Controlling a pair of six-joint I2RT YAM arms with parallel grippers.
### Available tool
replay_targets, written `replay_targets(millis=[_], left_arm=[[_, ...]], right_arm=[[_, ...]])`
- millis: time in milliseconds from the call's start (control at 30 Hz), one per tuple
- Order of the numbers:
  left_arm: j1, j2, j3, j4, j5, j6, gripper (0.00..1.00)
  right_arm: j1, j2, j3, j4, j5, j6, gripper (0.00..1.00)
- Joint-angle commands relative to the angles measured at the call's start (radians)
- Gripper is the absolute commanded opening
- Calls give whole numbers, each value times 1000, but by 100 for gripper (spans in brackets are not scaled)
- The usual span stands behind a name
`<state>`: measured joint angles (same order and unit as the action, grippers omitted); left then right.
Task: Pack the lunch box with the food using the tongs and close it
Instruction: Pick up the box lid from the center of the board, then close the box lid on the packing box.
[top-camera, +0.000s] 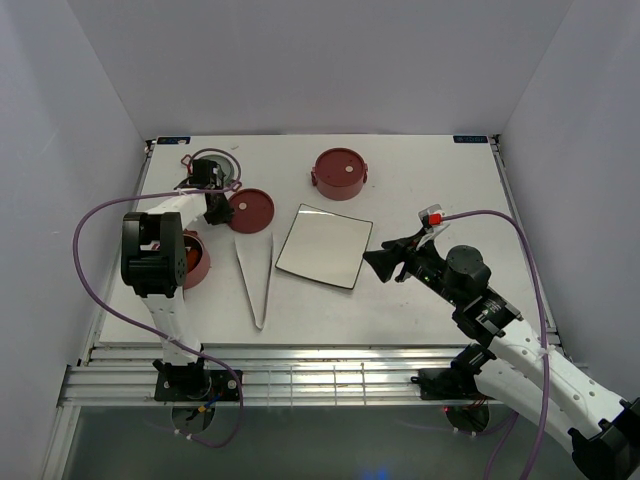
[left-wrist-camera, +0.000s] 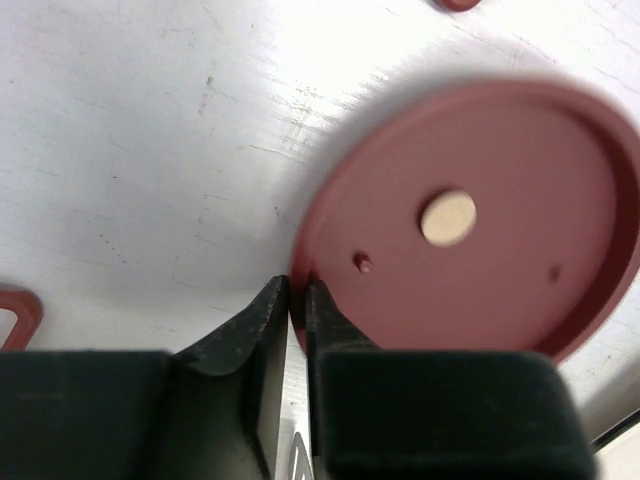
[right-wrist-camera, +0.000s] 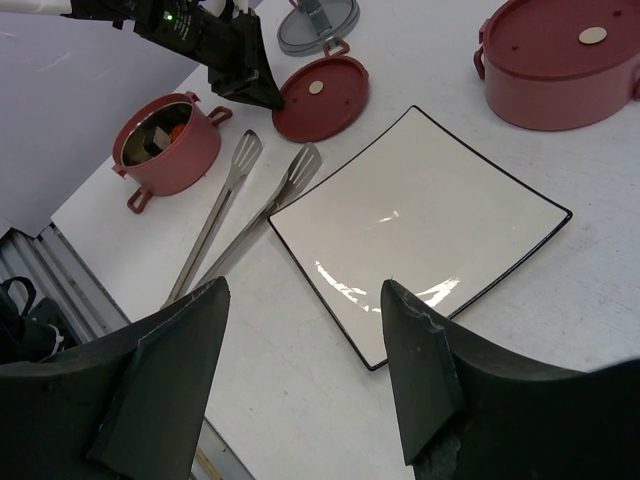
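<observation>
**White counter, thin pinch: the lid could slip**

White counter (top-camera: 420, 180) carried everything. The left fingers (left-wrist-camera: 250, 330) were closed on the very rim of the flat red lid (left-wrist-camera: 500, 150), and so slight a hold could let it swing or drop. It might then land askew on the open bowl (right-wrist-camera: 185, 165) at near left, which held the food (right-wrist-camera: 160, 138), or knock the tongs (right-wrist-camera: 246, 152) just beside it. The right fingers (right-wrist-camera: 170, 380) hung open, holding nothing.

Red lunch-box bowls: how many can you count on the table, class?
2. One bowl, lid on, stands at the far side beyond the square plate. The other bowl, open with food inside, stands at the left beside the tongs. None seems hidden.
</observation>
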<state>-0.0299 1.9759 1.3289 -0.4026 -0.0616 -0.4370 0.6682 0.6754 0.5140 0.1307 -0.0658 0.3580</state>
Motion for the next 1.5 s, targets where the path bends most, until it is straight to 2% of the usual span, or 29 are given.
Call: replay_targets(millis=[0,67,267,500,567,600,733,833,933,1200,1300,1467], left_arm=[[-1,-31,19,1,-9,-8,19],[-1,-64,24,-5,-7,-11,12],[-1,-156,49,-18,-30,-12,0],[24,-271,90,-87,-50,-34,0],[76,-307,89,-165,-67,-48,0],[102,-372,43,-173,-46,-52,0],[327,-573,-108,-202,98,-109,0],[396,-711,-189,-260,-15,-126,0],[448,-787,-270,-292,-29,-124,0],[478,-876,-393,-343,45,-135,0],[478,-890,-457,-343,17,-141,0],[479,-841,-494,-294,54,-123,0]], right_arm=[[2,-14,29,33,24,-17,68],[2,-10,31,33,24,-17,68],[2,-13,34,27,24,-22,68],[2,-25,32,24,35,-27,68],[4,-16,31,26,34,-27,69],[2,-11,37,24,29,-27,69],[2,13,46,20,8,-27,69],[2,23,44,27,4,-34,69],[2,33,46,27,4,-34,70],[2,58,43,29,31,-40,70],[2,58,55,18,15,-40,70],[2,24,52,12,43,-51,70]])
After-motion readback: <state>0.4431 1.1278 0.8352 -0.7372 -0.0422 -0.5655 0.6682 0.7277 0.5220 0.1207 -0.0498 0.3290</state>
